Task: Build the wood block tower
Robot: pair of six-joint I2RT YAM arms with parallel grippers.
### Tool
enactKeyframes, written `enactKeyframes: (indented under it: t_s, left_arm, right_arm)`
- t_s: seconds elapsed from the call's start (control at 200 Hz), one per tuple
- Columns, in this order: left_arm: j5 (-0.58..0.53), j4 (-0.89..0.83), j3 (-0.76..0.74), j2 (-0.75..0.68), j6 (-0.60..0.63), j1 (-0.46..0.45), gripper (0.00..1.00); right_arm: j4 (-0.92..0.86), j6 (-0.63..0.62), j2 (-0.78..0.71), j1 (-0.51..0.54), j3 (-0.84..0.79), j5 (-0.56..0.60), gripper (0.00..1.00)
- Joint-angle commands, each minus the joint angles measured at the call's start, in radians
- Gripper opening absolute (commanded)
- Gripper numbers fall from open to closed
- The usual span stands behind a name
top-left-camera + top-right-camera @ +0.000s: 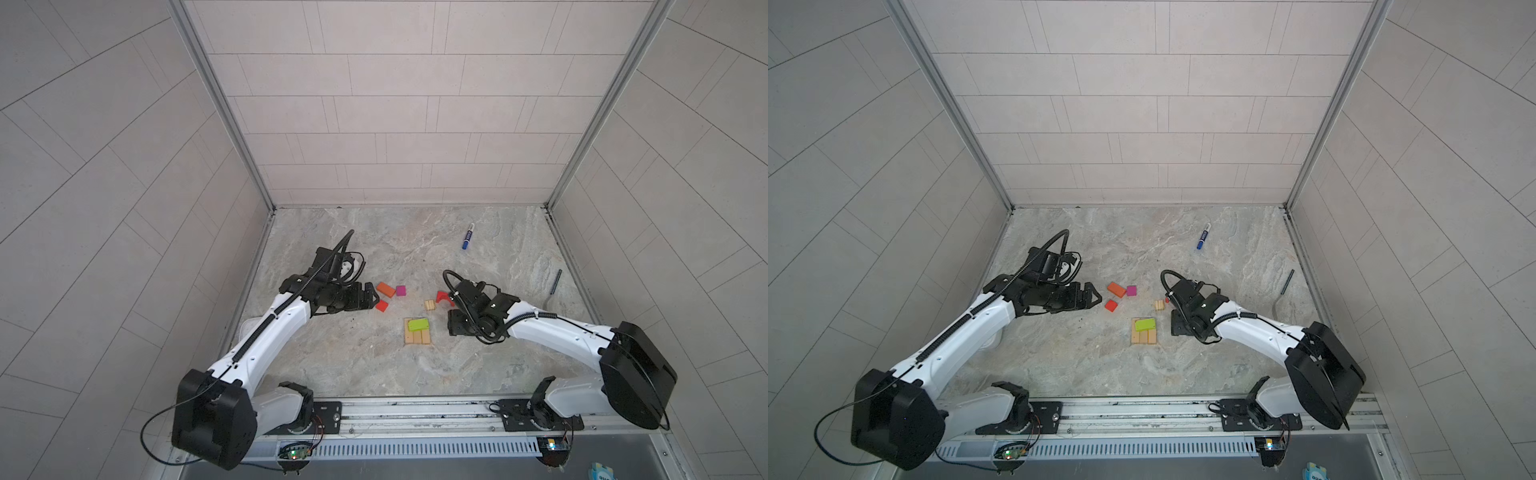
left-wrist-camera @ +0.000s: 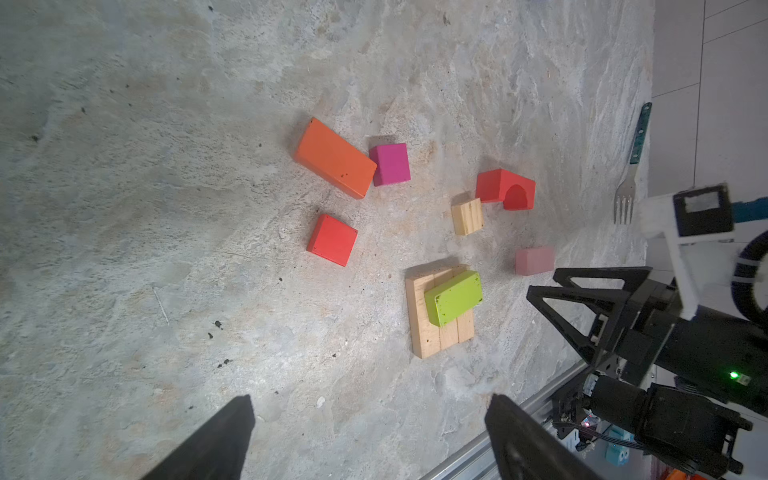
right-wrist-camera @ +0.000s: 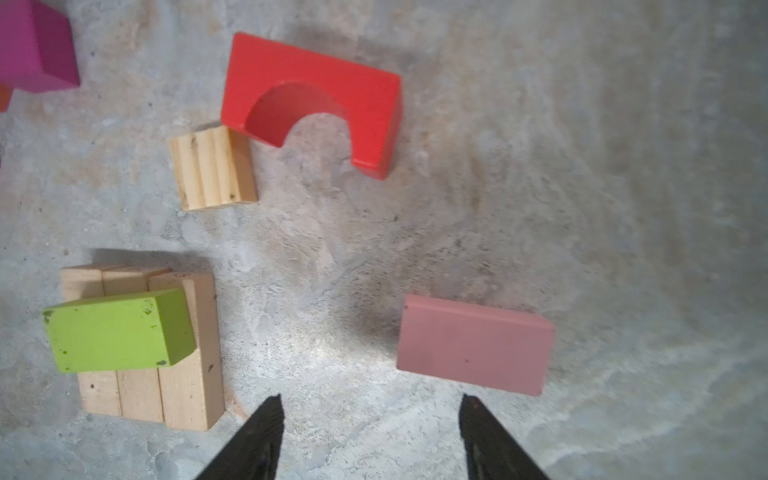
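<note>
Three tan planks lie side by side, and a lime-green brick rests crosswise on them, slightly skewed. Loose blocks lie around: an orange brick, a magenta cube, a red cube, a small tan block and a red arch. The pink brick lies flat just ahead of my right gripper, which is open and empty; my right arm hides this brick in both top views. My left gripper is wide open and empty, hovering left of the red cube.
A blue marker lies at the back right. A fork with a dark handle lies near the right wall. Tiled walls enclose three sides, and a metal rail runs along the front.
</note>
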Motion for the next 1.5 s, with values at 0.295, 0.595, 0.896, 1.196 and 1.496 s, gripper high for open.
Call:
enactKeyframes:
  t_s: [0.295, 0.595, 0.896, 1.196, 1.496]
  left_arm:
    - [-0.005, 0.004, -0.012, -0.008, 0.001, 0.005, 0.94]
    - [-0.004, 0.002, -0.013, -0.011, 0.0, 0.005, 0.94]
    - [-0.003, 0.003, -0.014, -0.011, 0.0, 0.005, 0.94]
    - [-0.004, 0.003, -0.013, -0.009, 0.0, 0.005, 0.94]
    - [-0.004, 0.004, -0.014, -0.008, 0.0, 0.005, 0.94]
  right_arm:
    - [-0.106, 0.047, 0.018, -0.001, 0.006, 0.216, 0.86]
    - [-0.01, 0.068, 0.105, -0.017, -0.003, 0.173, 0.82]
    - [0.043, 0.099, 0.158, -0.027, -0.019, 0.143, 0.75]
    - [0.074, 0.106, 0.161, -0.045, -0.047, 0.13, 0.71]
    - [0.092, 0.106, 0.15, -0.053, -0.065, 0.115, 0.62]
